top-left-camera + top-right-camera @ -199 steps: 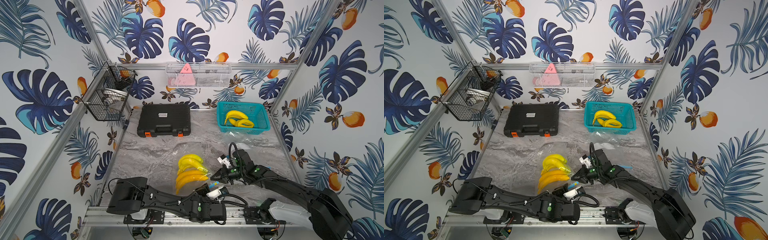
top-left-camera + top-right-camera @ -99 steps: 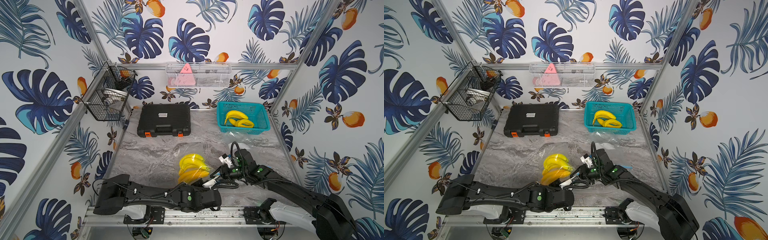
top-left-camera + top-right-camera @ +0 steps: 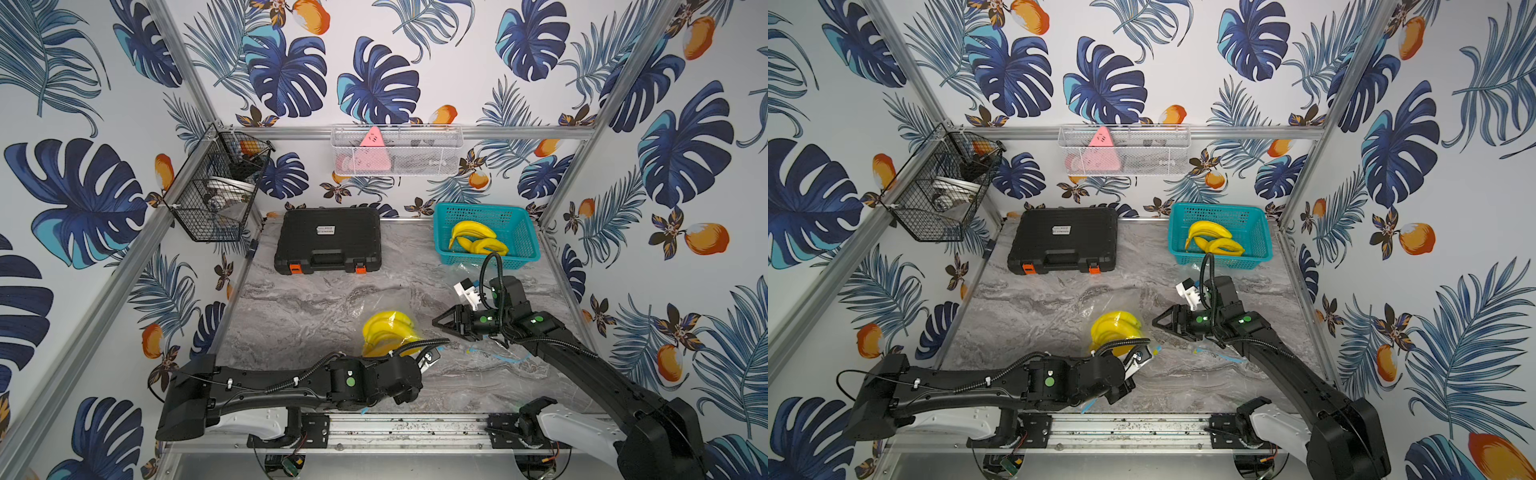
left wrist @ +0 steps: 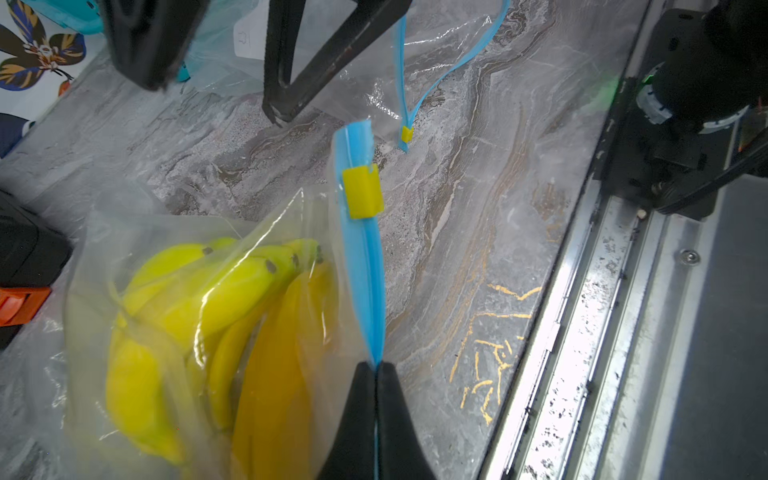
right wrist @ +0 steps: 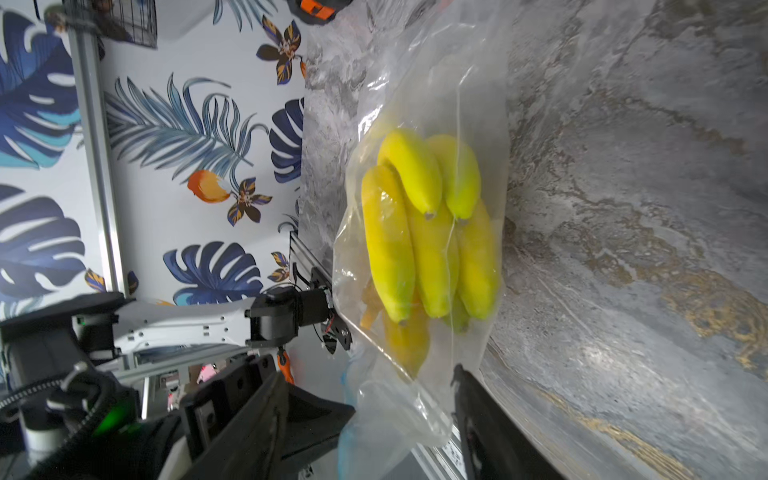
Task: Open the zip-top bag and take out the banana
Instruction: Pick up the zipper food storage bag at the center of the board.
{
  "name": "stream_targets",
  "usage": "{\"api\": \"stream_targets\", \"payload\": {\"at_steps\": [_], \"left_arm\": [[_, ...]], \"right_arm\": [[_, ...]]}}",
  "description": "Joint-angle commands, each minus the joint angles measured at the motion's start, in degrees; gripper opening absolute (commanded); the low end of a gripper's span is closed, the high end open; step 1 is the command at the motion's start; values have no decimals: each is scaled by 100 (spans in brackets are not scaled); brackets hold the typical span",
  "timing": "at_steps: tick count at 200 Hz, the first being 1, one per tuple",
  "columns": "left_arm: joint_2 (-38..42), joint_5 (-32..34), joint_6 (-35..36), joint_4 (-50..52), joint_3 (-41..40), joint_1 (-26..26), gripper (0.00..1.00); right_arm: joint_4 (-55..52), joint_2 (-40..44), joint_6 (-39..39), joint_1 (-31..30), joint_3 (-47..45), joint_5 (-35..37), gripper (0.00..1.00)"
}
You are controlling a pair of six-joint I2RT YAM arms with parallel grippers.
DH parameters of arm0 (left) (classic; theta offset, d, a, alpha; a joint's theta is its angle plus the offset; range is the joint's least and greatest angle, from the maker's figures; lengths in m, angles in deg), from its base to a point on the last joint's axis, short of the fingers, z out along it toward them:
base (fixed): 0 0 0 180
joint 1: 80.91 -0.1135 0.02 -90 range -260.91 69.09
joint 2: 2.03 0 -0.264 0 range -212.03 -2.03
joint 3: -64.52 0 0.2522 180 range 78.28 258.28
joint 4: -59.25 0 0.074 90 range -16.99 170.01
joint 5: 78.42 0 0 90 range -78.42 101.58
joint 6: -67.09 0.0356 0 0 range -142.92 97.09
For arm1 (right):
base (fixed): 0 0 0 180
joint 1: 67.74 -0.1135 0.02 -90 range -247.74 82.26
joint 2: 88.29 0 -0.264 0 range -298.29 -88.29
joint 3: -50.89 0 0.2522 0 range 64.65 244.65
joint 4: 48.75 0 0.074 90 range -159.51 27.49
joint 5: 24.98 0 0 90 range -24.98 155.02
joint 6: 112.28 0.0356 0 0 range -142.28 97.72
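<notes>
Blue zip strip (image 4: pixel 365 266) on the zip-top bag (image 4: pixel 124 232) is pinched between my left gripper's (image 4: pixel 376 368) pressed-together jaws; the yellow slider (image 4: pixel 362 191) sits further along. Bananas (image 3: pixel 388 332) lie inside, at six o'clock from table (image 3: pixel 316 299) centre. At their three o'clock my right gripper (image 3: pixel 438 324) is spread, nothing between its fingers. Beyond: black case (image 3: pixel 328 241) at eleven, teal basket (image 3: pixel 523 237) at one.

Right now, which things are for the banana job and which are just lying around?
For the job: bag, bananas, slider, left gripper, right gripper.
Just lying about: case, basket, spare bag, wire rack.
</notes>
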Motion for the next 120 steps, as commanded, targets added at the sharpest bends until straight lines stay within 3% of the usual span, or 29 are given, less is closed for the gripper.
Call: {"api": "stream_targets", "payload": {"at_steps": [1, 25, 36, 42, 59, 80, 101, 120], "left_arm": [[159, -557, 184, 57, 29, -225, 0], [310, -941, 321, 208, 107, -653, 0], [378, -1222, 364, 236, 135, -882, 0], [409, -1367, 402, 237, 137, -992, 0], [433, -1803, 484, 262, 171, -1311, 0], [334, -2287, 548, 220, 236, -1554, 0], [204, -2797, 542, 146, 306, -1780, 0], [154, -3067, 540, 92, 354, -1966, 0]], "right_arm": [[-254, 231, -1436, 13, -100, 224, 68], [557, 570, -1648, 13, -548, 489, 67], [1042, 715, -1539, 21, -798, 789, 49], [1264, 797, -1605, 22, -923, 807, 43], [1649, 965, -1911, 22, -1186, 776, 50], [2297, 1103, -2195, 22, -1429, 859, 49], [2779, 919, -2532, 22, -1452, 326, 49], [2411, 417, -3034, 22, -1138, -165, 43]]}}
